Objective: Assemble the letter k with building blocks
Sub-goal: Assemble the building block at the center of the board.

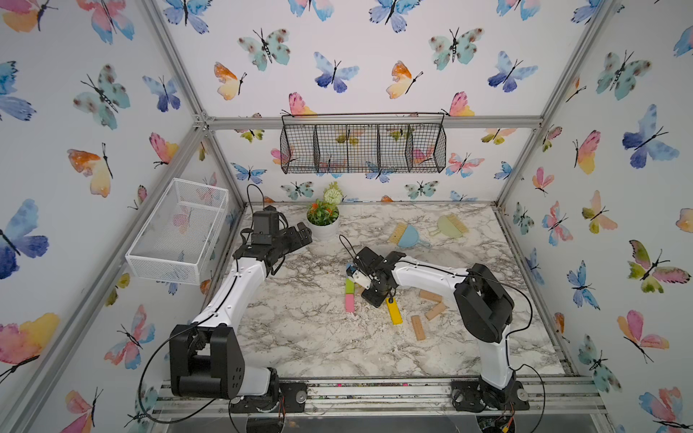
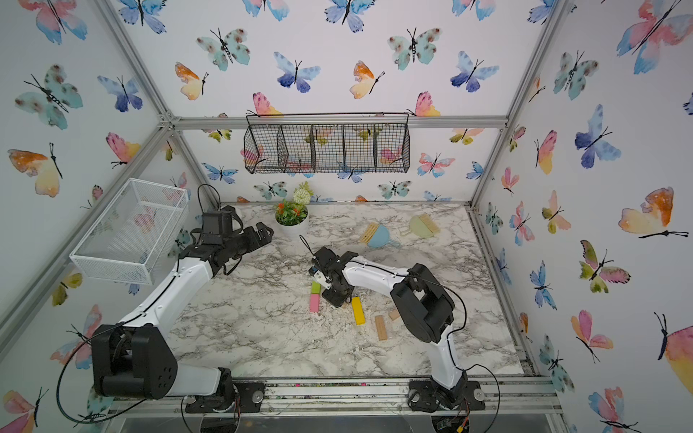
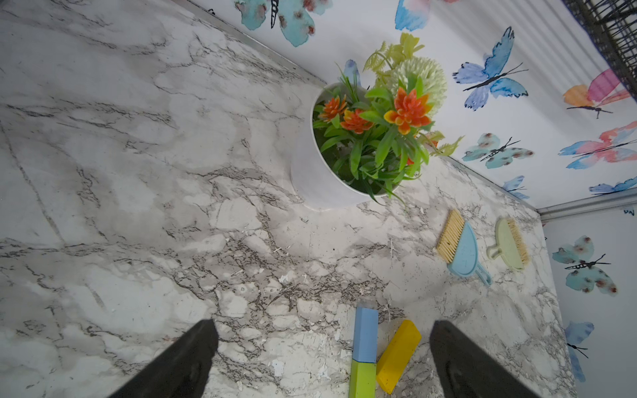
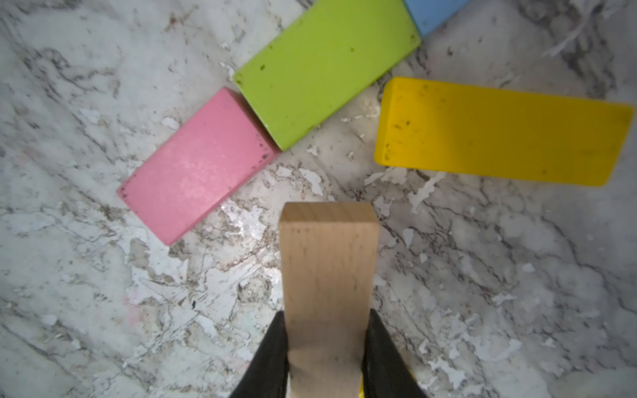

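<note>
Well, in both top views the white pot (image 1: 325, 232) holds a plant (image 1: 322, 212); the right gripper (image 1: 375, 296) hangs beside the pink block (image 1: 349, 303), its load hidden. Left wrist view: the left gripper (image 3: 322, 344) gapes wide, the blue block (image 3: 365, 334) farther off between its fingers. Right wrist view: narrow jaws clamp a tan block (image 4: 327, 268) near the yellow block (image 4: 499, 132); the blue block is cut off.

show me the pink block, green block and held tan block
pink block (image 4: 198, 165), right wrist view, flat face centre
green block (image 4: 327, 69), right wrist view, flat face centre
tan block (image 4: 327, 262), right wrist view, broad face centre
</note>
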